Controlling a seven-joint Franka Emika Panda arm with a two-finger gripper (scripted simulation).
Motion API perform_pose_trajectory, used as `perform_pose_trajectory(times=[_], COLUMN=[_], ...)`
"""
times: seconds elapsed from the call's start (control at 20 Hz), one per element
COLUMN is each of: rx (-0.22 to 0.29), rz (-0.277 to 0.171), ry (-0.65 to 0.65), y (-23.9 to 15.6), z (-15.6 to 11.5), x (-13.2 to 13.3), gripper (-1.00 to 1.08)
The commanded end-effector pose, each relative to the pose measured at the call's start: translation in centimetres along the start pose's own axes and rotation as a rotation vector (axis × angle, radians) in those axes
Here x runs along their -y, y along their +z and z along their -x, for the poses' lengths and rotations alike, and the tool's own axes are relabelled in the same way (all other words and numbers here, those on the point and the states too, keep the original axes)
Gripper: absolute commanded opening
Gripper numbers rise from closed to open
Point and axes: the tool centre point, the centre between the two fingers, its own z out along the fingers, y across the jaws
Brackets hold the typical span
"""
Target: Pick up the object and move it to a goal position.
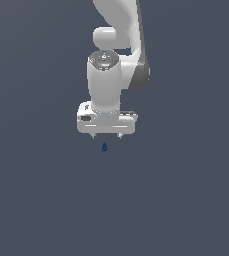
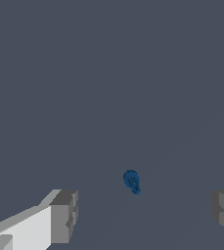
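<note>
The object (image 1: 104, 146) is a tiny dark blue item lying on the grey surface just below my white gripper (image 1: 107, 136) in the exterior view. In the wrist view the object (image 2: 132, 181) shows as a small blue ribbed knob lying between and a little beyond the two grey fingertips (image 2: 64, 215). My gripper (image 2: 144, 215) is open, its jaws wide apart and holding nothing. It hovers above the object without touching it.
A plain dark grey surface (image 1: 186, 200) fills both views. The white arm (image 1: 111, 60) rises behind the gripper toward the top of the exterior view. No goal marker shows.
</note>
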Motion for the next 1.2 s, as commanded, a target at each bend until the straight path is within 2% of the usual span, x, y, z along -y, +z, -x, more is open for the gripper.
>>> perform_pose_trajectory(times=[0.0, 0.45, 0.8, 1.15], rx=[0.000, -0.018, -0.016, -0.009], rz=[0.000, -0.013, -0.014, -0.017], ry=[0.000, 0.025, 0.045, 0.132], y=[0.0, -1.5, -1.2, -0.2], z=[0.0, -0.6, -0.5, -0.1], x=[0.0, -1.7, -1.6, -1.6], gripper=[1.00, 1.00, 1.00, 1.00])
